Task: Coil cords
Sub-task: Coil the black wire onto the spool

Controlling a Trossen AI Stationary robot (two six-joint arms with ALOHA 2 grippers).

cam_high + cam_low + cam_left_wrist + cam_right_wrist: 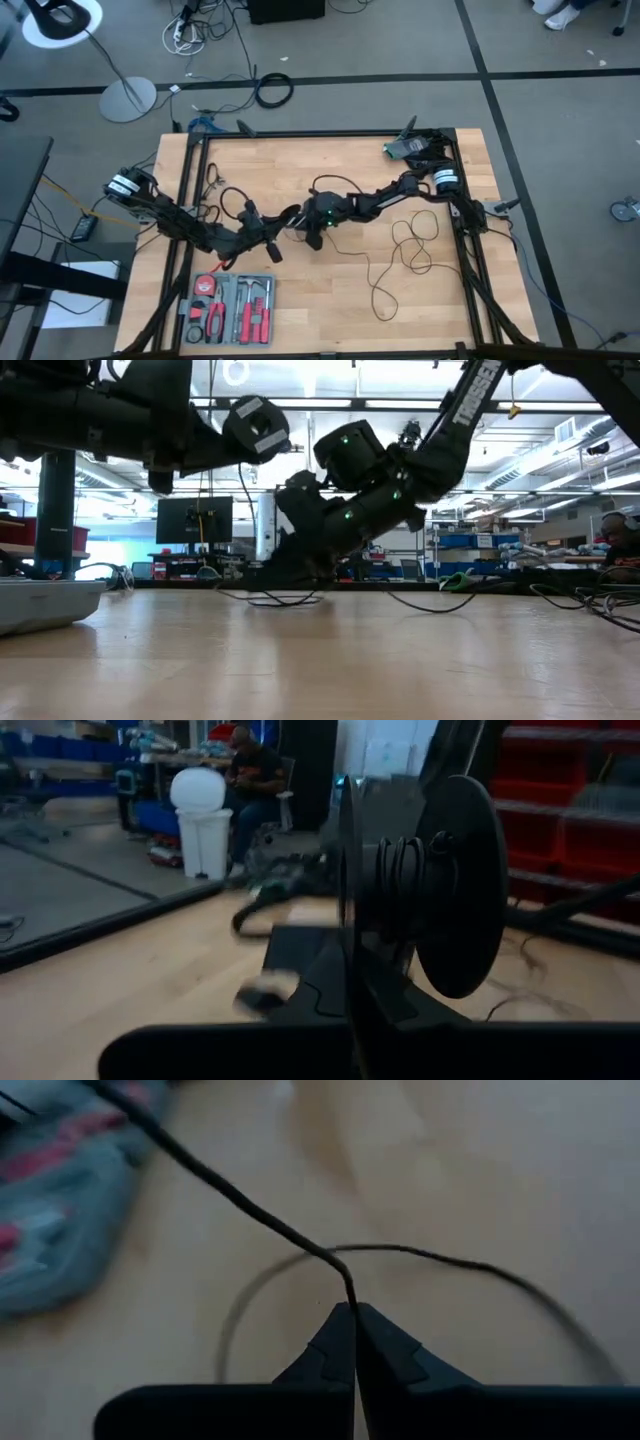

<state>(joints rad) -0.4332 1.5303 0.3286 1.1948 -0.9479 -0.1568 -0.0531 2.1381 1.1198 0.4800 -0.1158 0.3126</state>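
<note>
White "TROSSEN" lettering on right arm (478, 395)

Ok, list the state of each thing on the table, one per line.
Left gripper: jaws shut on spool.
Spool: held upright, a few turns of cord wound on it.
Right gripper: jaws shut on cord.
Cord: mostly uncoiled, loose loops on the table.
Tool tray: open, tools inside.

The table (330, 300) is smooth, pale wood. The cord (240, 1200) looks thin, black and matt. The spool (450, 885) looks like dark, dull plastic.
</note>
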